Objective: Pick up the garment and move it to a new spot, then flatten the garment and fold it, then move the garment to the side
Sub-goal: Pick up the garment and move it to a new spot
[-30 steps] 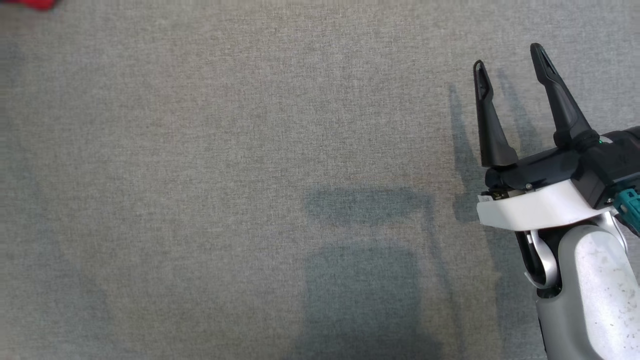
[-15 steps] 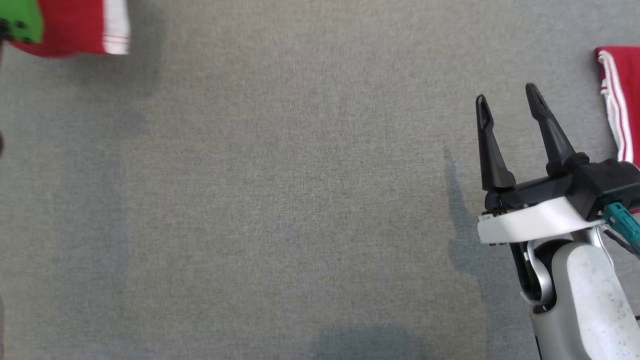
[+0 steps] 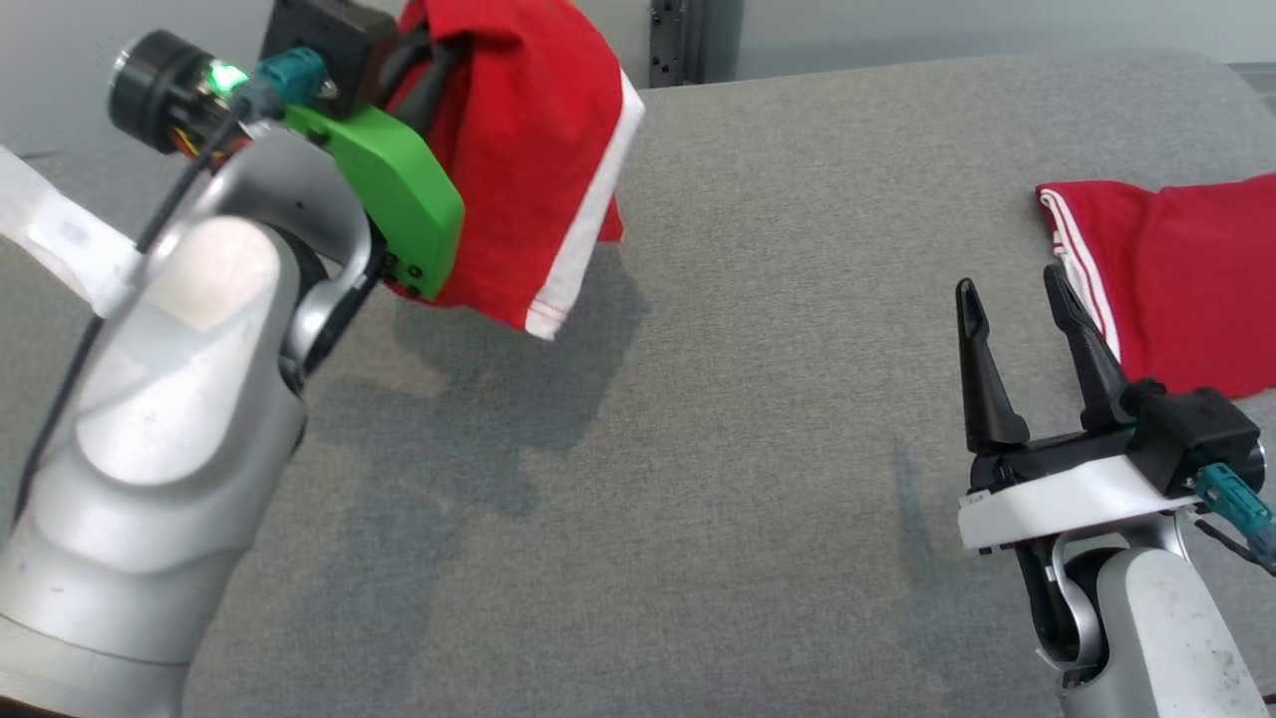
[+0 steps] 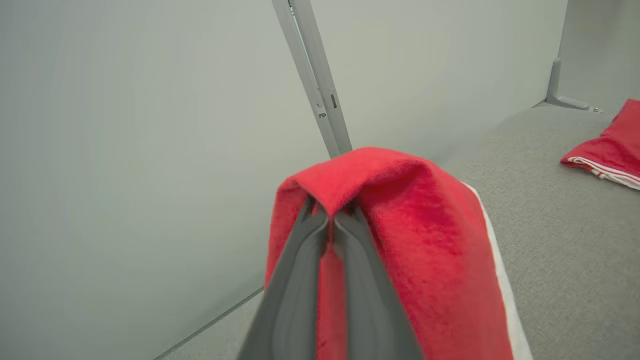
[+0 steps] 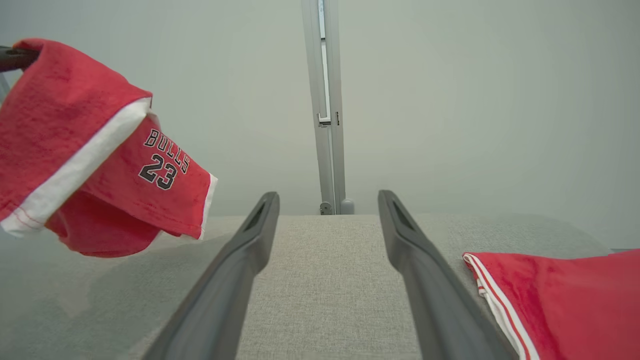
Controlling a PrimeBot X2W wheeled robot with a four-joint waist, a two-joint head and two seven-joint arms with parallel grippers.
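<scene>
**Red garment, held aloft over the left side**

Surface [image 3: 748,449]: grey fabric.
Garment [image 3: 518,150]: red, white hem band, "BULLS 23" print. It hangs above the surface's far left, draped over the left gripper [image 4: 330,220], which pinches a fold. Probably light and limp; take it at the hem corners.
Second red garment [image 3: 1176,289]: lies at right.
Right gripper [image 3: 1010,282]: spread, empty.

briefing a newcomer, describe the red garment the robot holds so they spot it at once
Over the far left of the grey table, the left gripper holds a red garment up in the air. Unlike the other red garment lying flat at the right, it shows BULLS 23.
</scene>
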